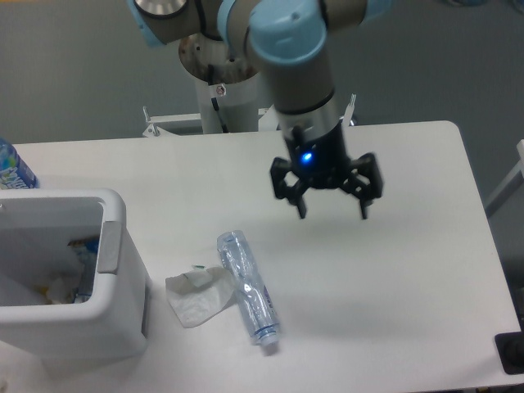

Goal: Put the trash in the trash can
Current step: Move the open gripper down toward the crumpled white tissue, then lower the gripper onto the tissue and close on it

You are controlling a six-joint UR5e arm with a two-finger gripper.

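Trash can (110, 246) cut off left, contents unclear

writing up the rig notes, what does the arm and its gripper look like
The arm is built of grey cylindrical segments with light blue round joint caps and a silver band near the wrist. Its black two-finger gripper has angular linkage fingers splayed to either side, and a small blue light glows on the body just above them. The arm has a loose black cable by its base. It is mounted on a white pedestal base behind the table.

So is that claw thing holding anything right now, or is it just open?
Gripper: open, holding nothing, hanging above the table and apart from the crushed bottle and napkin.
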